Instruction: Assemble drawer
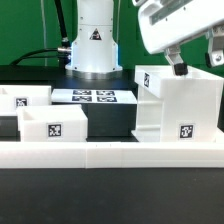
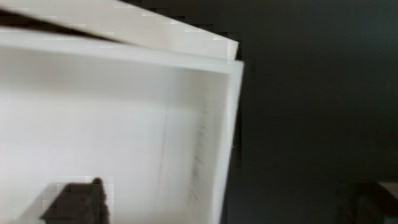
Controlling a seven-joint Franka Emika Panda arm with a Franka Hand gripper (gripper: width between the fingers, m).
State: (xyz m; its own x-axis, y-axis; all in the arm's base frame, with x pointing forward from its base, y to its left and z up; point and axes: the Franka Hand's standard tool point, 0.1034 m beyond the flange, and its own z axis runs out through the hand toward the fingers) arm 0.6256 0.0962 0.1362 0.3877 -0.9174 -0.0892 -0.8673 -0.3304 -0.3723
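The drawer's large white housing (image 1: pixel 180 105) stands at the exterior view's right, with a tag low on its front. Two open-top trays lie at the left: one with a tag on its front (image 1: pixel 55 125), one behind it (image 1: pixel 20 100). My gripper (image 1: pixel 197 62) hovers just over the housing's top at its far side and is open and empty. In the wrist view the housing's wall (image 2: pixel 210 130) runs between my two dark fingertips (image 2: pixel 75 203). One fingertip is over the white inside. The other is barely visible over the dark table.
The marker board (image 1: pixel 92 97) lies flat between the trays and the robot's base (image 1: pixel 95 45). A long low white rail (image 1: pixel 110 155) runs across the front. The table surface is black.
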